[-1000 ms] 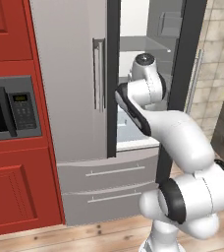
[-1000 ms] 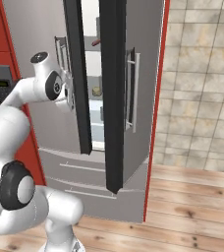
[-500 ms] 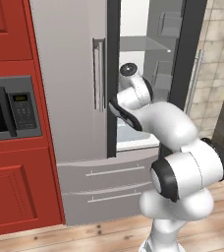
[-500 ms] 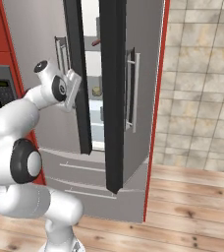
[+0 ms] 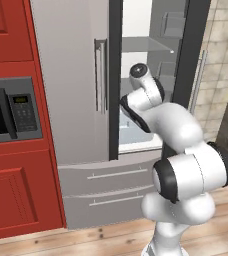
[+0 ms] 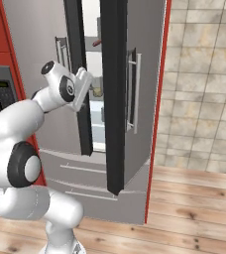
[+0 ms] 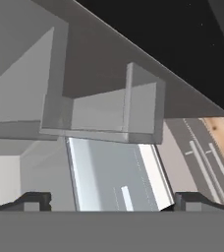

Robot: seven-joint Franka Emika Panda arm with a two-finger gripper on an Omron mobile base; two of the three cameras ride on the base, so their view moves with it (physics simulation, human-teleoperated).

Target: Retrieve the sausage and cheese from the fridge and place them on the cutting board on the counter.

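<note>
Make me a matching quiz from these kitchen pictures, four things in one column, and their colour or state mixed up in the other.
Things:
1. fridge
2. microwave
3. gripper
4. sausage

States:
A. dark red-brown, high on a shelf
B. open, empty
C. grey, right door ajar
D. set into red cabinets, door shut

Pairs: 1-C, 2-D, 3-B, 4-A

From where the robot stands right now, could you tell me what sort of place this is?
Most likely a home kitchen, a rendered one: a tall stainless French-door fridge with its right door open, a built-in microwave set in red cabinets, and a wooden floor.
</note>
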